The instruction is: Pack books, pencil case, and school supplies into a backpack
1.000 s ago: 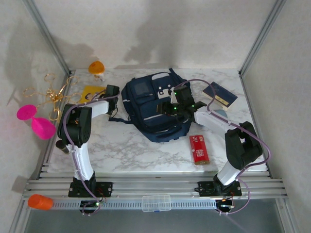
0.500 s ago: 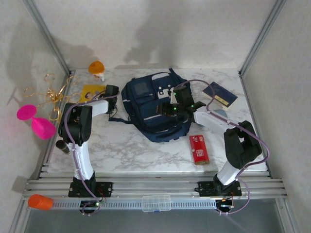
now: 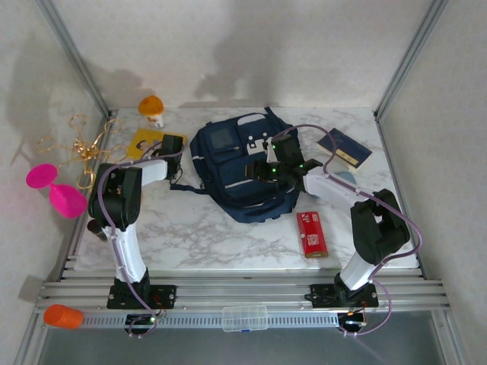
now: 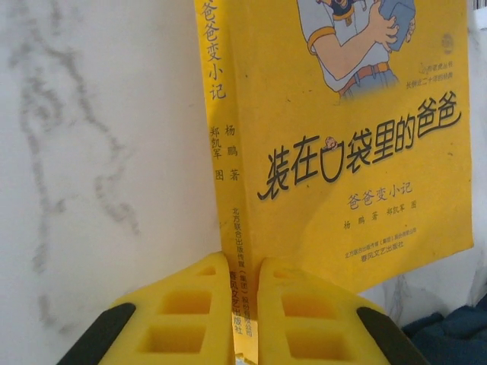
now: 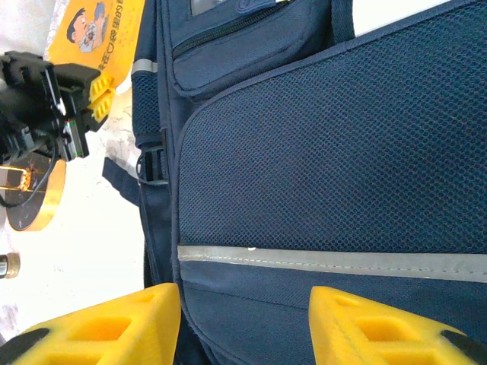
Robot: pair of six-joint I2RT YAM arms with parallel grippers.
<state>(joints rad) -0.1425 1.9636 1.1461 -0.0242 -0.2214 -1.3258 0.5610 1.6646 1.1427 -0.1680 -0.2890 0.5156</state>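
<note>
The left gripper had its yellow fingers pressed almost together on the spine edge of the yellow book, so that only the thin spine stood between them. The rest of the book lay beyond the fingers on the marble table. The right gripper held its fingers well apart above the backpack, with the navy fabric below a pale stripe showing in the gap. Whether these fingers touched the fabric, I could not tell. The book's top was cut off in the left wrist view, so the cartoon figure had no head there. Its cover read "装在口袋里的爸爸" and below "爸爸变小记", and the spine repeated the second title with "杨鹏 著". The small publisher lines near the fingers were too fine to read. In the top view the red box lay on the near side of the right fingers. The navy book lay to their right, and the pencil case was mostly hidden behind the right arm. The box's markings were too small to read.
</note>
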